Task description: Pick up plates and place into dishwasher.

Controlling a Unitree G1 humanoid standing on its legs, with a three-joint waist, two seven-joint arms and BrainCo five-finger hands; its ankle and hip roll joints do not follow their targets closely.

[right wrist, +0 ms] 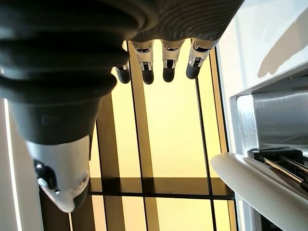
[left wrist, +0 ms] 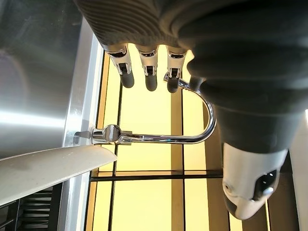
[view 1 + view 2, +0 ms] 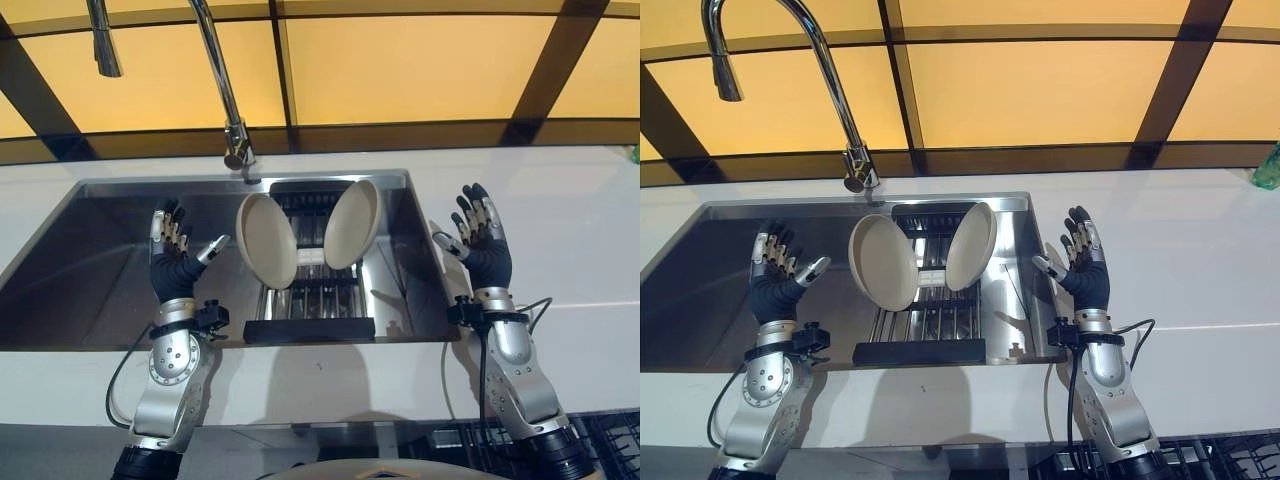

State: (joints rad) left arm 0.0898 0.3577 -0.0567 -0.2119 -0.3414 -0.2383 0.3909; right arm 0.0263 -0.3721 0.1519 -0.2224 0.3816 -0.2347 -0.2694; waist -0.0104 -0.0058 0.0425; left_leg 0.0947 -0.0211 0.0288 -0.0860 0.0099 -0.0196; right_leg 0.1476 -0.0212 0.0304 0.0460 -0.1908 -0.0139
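In the sink's dish rack [image 3: 310, 328], we see two plates [image 3: 266, 240] [image 3: 352, 223] leaning between our empty, straight-fingered left hand [image 3: 172, 262] and right hand [image 3: 485, 245].

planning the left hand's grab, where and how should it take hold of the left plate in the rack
Pinch the outer rim of the left plate with the left hand, coming from the robot's left. The plate stands on edge in the rack, leaning outward, so its rim faces that open hand.

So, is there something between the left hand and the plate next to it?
Nothing visible does. The left hand is open beside the left plate, which leans in the rack in the sink, with only open space between them.
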